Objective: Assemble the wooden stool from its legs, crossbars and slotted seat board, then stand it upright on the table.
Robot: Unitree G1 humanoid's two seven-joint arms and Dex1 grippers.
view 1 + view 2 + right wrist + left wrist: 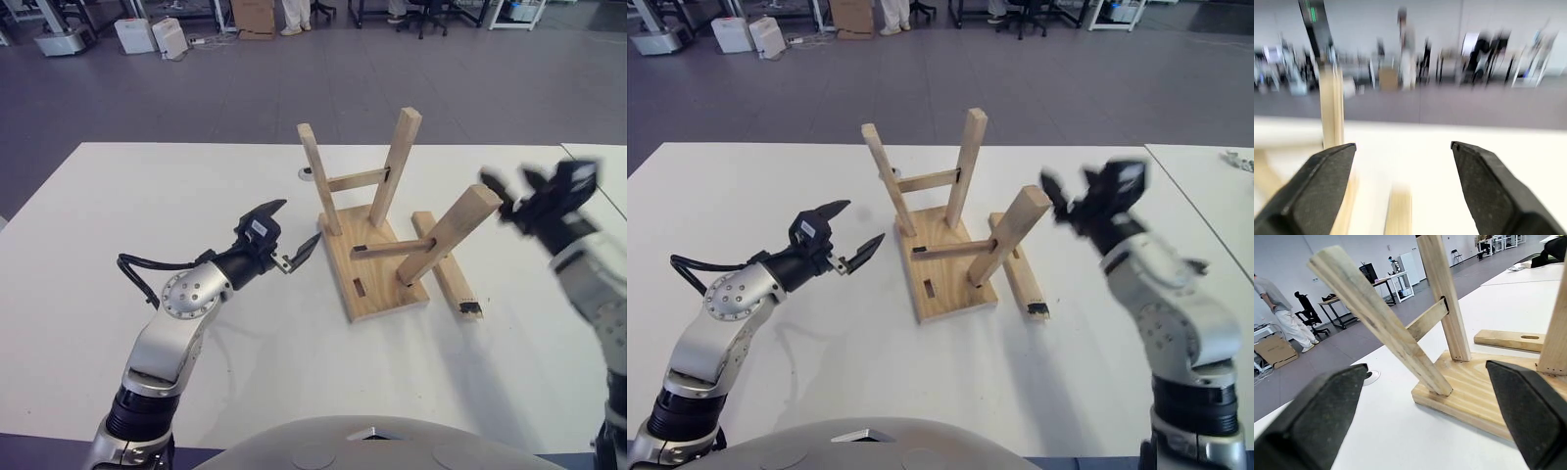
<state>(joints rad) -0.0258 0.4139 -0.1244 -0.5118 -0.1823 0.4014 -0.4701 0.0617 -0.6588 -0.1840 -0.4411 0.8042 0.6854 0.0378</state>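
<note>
Stool part-built and upside down on the table: three legs in, one loose, both arms empty.

Nearest, the left gripper is raised over the table just left of the seat board, forearm bent in from the elbow, jaws spread wide and aimed at the board's edge, holding nothing. It looks placed to brace the board. The board lies flat, slots up, probably so the legs can be pushed down into it. The near leg leans out to the right, with a crossbar sticking out of it, and looks not fully seated. The loose leg lies flat on the table beside the board's right edge. The right gripper is raised just beside the leaning leg's top, jaws open, no contact. Farthest, two far legs stand joined by a second crossbar.
</note>
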